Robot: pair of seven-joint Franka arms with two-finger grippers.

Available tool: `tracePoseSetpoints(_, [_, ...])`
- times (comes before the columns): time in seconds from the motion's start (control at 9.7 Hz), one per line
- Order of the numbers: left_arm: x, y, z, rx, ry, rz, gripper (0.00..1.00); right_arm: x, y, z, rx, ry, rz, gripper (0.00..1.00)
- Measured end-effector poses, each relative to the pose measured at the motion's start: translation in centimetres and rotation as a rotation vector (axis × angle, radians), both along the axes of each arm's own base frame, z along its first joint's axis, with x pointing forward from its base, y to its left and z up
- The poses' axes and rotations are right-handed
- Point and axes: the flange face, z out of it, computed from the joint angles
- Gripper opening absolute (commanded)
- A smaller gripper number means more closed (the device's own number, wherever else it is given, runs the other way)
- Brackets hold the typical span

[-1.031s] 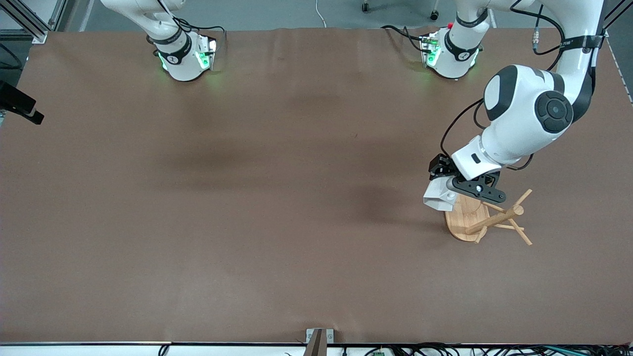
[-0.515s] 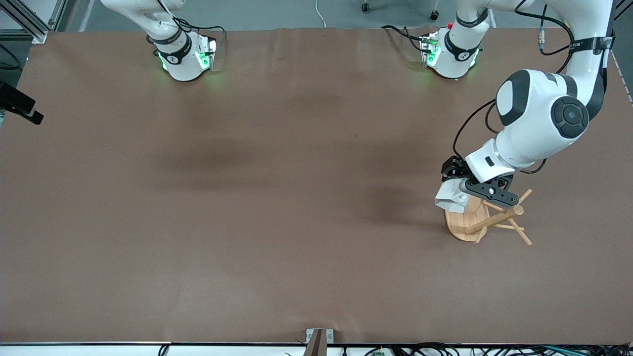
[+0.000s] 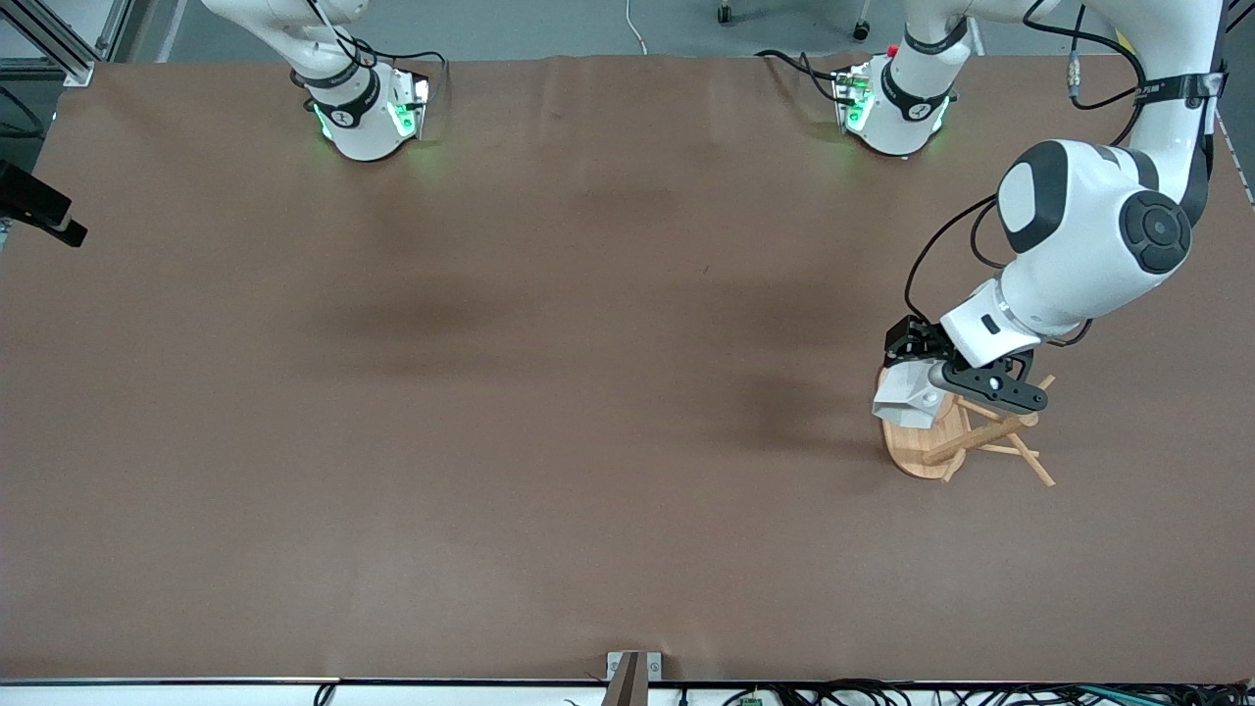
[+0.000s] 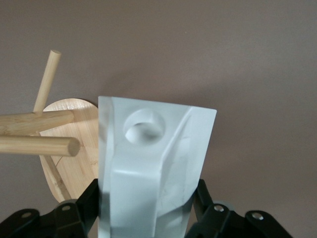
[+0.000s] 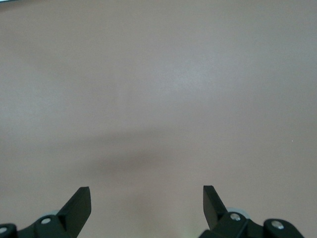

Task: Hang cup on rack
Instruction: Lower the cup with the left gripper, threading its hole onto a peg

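My left gripper (image 3: 927,378) is shut on the white faceted cup (image 3: 907,397) and holds it in the air over the oval base of the bamboo rack (image 3: 966,436), beside its pegs. In the left wrist view the cup (image 4: 153,163) fills the space between my fingers, its handle hole (image 4: 143,124) facing the camera, and the tip of a round rack peg (image 4: 37,145) is close beside the cup, apart from it. My right gripper (image 5: 147,198) is open and empty over bare table; it is at the left edge of the front view.
The rack stands on the brown table (image 3: 549,392) toward the left arm's end. The right arm waits near its base (image 3: 363,113). My black right gripper juts in at the table's edge on the right arm's end.
My left gripper has carried the cup toward the rack's post and pegs, from beside the base to over it. The right arm has not moved.
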Motion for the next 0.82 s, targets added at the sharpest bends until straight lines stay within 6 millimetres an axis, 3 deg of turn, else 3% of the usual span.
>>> tracePoseSetpoints(0.82, [0.2, 1.7, -0.4, 0.003, 0.0, 0.031, 0.01, 0.0, 0.0, 0.0, 0.0, 0.001, 0.001, 1.0])
